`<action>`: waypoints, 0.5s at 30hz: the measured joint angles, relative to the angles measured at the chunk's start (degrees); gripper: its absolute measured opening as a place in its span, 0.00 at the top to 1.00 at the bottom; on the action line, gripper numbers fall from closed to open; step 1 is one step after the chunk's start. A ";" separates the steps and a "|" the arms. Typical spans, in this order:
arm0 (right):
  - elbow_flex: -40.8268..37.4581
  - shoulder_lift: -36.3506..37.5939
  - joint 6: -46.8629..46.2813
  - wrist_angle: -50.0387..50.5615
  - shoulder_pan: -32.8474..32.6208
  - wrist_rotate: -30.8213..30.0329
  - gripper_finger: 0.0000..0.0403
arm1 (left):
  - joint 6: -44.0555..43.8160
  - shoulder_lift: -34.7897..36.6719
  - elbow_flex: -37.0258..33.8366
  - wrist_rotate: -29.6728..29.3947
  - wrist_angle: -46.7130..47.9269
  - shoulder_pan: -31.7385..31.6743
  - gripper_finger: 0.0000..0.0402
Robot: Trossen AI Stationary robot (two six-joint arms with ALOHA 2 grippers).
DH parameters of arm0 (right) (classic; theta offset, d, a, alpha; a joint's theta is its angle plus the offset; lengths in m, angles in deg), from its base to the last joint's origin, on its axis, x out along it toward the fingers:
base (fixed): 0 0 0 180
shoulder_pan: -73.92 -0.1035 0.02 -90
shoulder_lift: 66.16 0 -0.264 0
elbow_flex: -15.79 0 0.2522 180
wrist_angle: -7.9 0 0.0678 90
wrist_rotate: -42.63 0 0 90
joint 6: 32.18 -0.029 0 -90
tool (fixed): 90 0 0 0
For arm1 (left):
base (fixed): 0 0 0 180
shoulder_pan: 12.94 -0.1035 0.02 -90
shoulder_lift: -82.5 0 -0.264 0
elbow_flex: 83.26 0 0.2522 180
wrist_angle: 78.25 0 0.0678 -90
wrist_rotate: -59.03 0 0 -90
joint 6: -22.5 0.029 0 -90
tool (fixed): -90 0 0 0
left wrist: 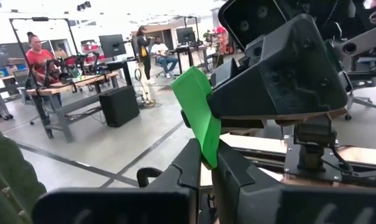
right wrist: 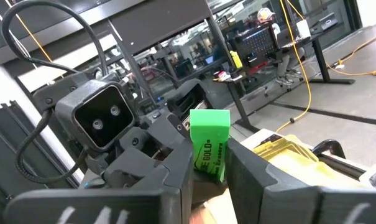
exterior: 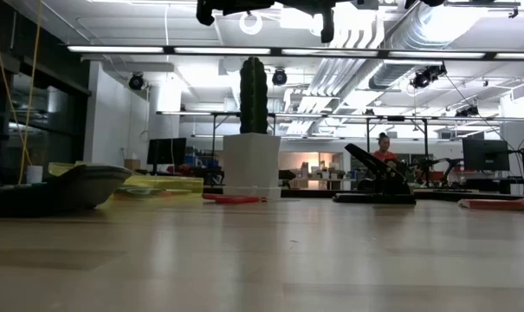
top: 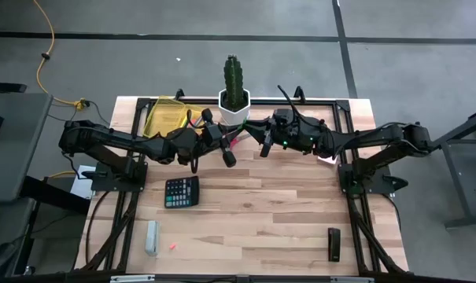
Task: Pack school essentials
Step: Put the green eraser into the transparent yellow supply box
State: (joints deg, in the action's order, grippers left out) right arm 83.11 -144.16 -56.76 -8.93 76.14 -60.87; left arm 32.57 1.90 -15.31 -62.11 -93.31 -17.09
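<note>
Green eraser block (right wrist: 209, 149) is pinched by the right end effector (right wrist: 207, 177) above the table (top: 261, 212); if that one opens early, it could drop.

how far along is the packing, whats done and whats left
Nothing clearly packed: what the yellow tray holds can't be made out. In hand: a green eraser is gripped by the right gripper, raised near the cactus pot, mid-handover. Left: a small red piece on the table, plus the eraser itself.
</note>
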 joint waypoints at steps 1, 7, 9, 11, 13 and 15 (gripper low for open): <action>0.00 0.00 0.17 0.06 0.00 0.00 0.83 | 0.00 -0.01 0.00 0.04 0.10 0.01 0.99; 0.00 0.09 1.46 0.67 0.00 0.09 0.79 | -0.40 0.05 0.00 0.39 1.76 -0.01 0.99; -0.10 0.80 3.11 1.69 0.07 0.19 0.72 | -0.49 0.18 0.02 0.69 2.86 -0.01 1.00; -0.11 2.35 4.08 3.19 0.49 -0.53 0.63 | -0.85 1.56 0.04 0.94 6.04 -0.01 1.00; -0.09 4.69 4.53 5.40 1.27 -1.89 0.54 | -1.09 2.82 0.15 1.13 8.64 -0.01 1.00; -0.07 7.15 5.90 8.94 2.31 -2.60 0.46 | -1.93 5.16 0.03 1.17 14.50 -0.14 1.00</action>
State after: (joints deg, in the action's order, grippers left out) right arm 83.05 -137.00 -50.86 0.01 78.45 -63.47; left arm 30.64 7.06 -15.28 -60.93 -78.82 -17.23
